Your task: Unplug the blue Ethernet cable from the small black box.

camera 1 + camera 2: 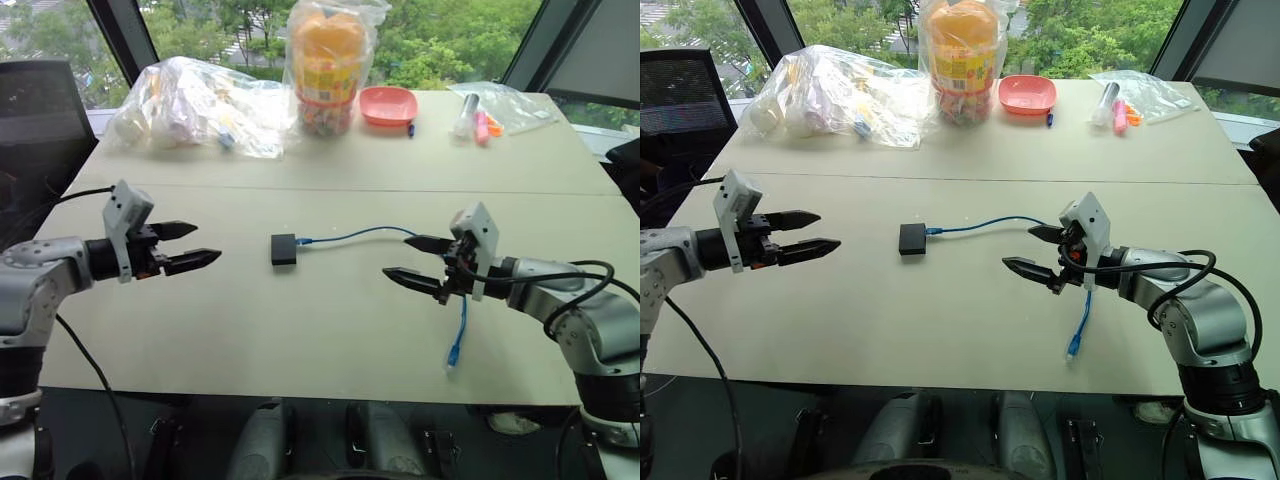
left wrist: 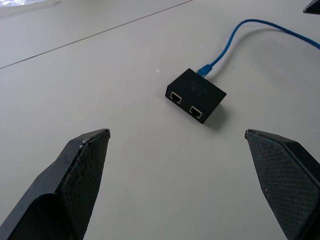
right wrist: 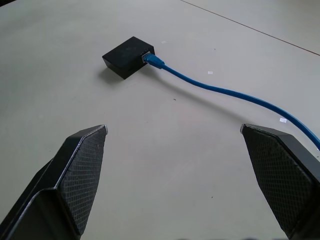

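On the table (image 1: 330, 330), unlabelled small black box (image 1: 283, 249) with blue Ethernet cable (image 1: 355, 235) plugged, left gripper (image 1: 190, 246) and right gripper (image 1: 415, 260) jaws wide, empty.

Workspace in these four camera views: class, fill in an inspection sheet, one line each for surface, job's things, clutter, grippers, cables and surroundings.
Surface: pale table, a seam running across it.
Job's things: small black box lies flat mid-table; blue Ethernet cable is still plugged into its side facing the robot's right, two empty ports on the opposite side; the free plug lies near the front edge.
Clutter: at the far edge, plastic bags, a snack jar, a pink dish, markers.
Grippers: left gripper and right gripper open, empty, either side of the box, touching nothing.
Cables: black arm cables.
Surroundings: windows with trees; black chair.
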Tool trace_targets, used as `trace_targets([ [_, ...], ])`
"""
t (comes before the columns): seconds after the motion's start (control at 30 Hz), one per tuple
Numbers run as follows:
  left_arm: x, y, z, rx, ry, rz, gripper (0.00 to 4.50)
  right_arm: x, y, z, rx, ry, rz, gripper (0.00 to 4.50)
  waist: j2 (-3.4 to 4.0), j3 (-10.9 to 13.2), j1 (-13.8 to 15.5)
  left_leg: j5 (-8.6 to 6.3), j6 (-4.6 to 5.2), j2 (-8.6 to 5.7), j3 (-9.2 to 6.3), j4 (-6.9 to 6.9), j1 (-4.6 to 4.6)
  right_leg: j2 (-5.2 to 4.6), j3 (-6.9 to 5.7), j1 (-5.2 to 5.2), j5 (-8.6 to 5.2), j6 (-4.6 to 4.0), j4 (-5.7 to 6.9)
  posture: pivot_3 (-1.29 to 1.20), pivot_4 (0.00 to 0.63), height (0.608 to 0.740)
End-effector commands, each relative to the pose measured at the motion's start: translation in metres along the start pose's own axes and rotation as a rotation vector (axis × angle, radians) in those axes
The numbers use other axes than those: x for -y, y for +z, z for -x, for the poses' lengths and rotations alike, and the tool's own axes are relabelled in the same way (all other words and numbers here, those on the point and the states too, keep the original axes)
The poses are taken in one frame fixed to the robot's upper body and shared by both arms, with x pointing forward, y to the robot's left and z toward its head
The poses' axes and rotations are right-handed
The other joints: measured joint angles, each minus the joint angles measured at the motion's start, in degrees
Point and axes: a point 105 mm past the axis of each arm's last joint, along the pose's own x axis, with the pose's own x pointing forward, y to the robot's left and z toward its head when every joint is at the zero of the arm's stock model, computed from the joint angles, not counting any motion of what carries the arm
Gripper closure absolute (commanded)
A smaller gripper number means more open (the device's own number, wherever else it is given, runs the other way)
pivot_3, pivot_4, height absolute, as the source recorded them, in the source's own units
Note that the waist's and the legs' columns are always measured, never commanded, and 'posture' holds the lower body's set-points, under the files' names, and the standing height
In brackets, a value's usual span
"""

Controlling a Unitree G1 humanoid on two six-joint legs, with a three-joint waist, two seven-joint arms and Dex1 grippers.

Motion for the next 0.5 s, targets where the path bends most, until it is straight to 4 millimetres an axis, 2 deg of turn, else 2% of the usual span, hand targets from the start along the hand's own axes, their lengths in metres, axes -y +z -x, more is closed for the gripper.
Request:
trace_targets([
  [0.03, 0.001, 0.002, -0.002, -0.019, -0.006, -0.044, 0.00, -0.006, 0.014, -0.002, 0.044, 0.013, 0.057, 0.02, 0.00, 0.00, 0.00, 0.00, 0.00, 0.00, 0.00, 0.00, 0.00, 0.00, 0.00, 0.00, 0.00, 0.00, 0.00, 0.00, 0.150, 0.740],
  [0.17, -0.007, 0.005, -0.003, -0.016, 0.034, -0.087, 0.00, -0.008, 0.013, -0.004, 0.042, 0.016, 0.058, 0.02, 0.00, 0.00, -0.04, 0.00, 0.00, 0.00, 0.00, 0.00, 0.00, 0.00, 0.00, 0.00, 0.00, -0.01, 0.02, 0.00, 0.150, 0.740],
  [0.5, -0.012, 0.007, -0.004, 0.003, 0.055, -0.091, 0.00, -0.006, 0.008, -0.005, 0.015, -0.004, 0.057, 0.02, 0.00, 0.00, 0.01, 0.00, 0.00, -0.01, 0.00, 0.01, 0.00, 0.00, 0.00, 0.00, 0.03, 0.05, 0.02, 0.00, 0.150, 0.740],
])
